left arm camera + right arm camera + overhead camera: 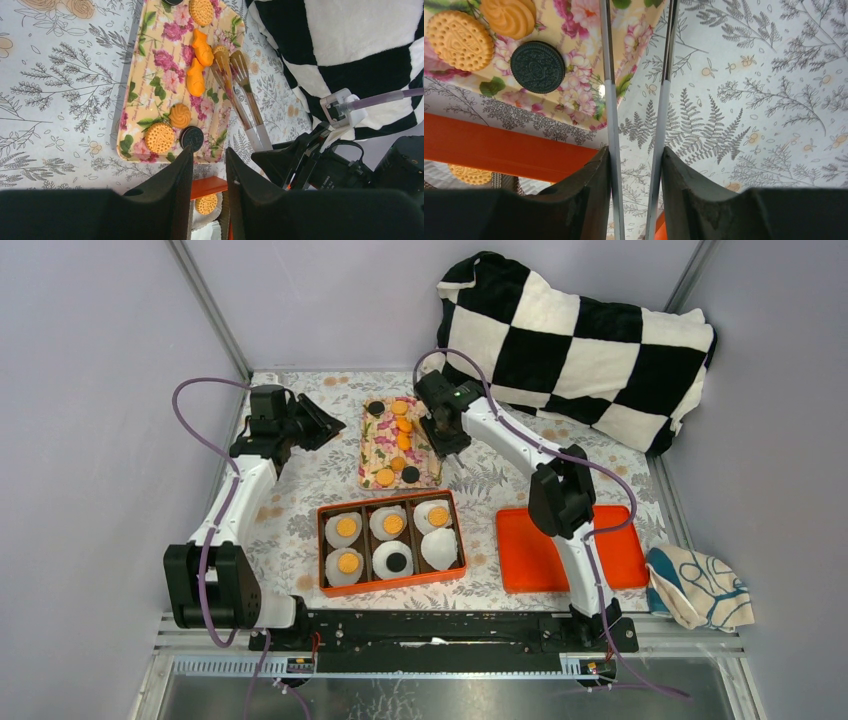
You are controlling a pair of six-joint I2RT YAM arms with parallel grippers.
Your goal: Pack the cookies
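Note:
The cookies lie on a floral tray: several orange ones and two black ones. My right gripper is at the tray's right edge, shut on metal tongs. The tongs' open tips are over the tray beside an orange cookie. In the right wrist view, the gripper clamps both tong arms, and a black cookie lies to the left. My left gripper is open and empty left of the tray, and shows the same in its wrist view.
An orange box in front of the tray holds white paper cups; several contain orange cookies, one a black cookie, one is empty. An orange lid lies right. A checkered pillow is behind, a cloth far right.

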